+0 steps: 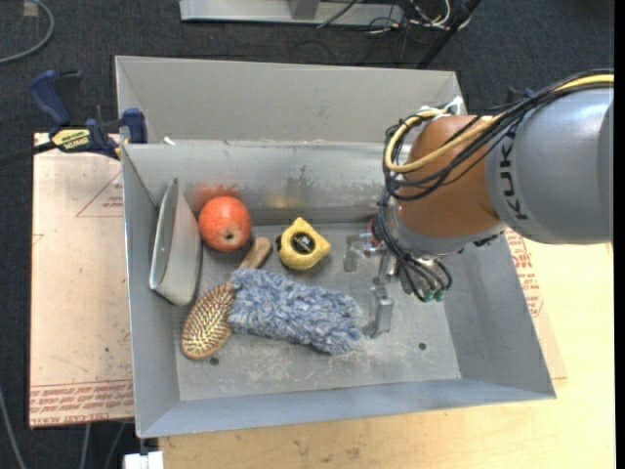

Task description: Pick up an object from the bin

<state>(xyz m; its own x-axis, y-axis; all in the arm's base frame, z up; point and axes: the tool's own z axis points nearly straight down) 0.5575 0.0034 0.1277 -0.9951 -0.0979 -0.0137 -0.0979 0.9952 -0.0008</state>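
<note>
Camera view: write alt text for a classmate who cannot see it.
The robot's gripper hangs at the right end of a blue-grey woolly cloth lying on the floor of a grey bin. Left of it are a wooden brush, a red apple, a yellow object and a grey dish leaning on the left wall.

Matt metal bin (293, 179) holds shaggy woolly cloth (293, 311), wooden brush (209, 326), smooth glossy apple (225, 223)

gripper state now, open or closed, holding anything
gripper: cannot be told, open or closed; it sits at the right end of the blue-grey woolly cloth.
</note>
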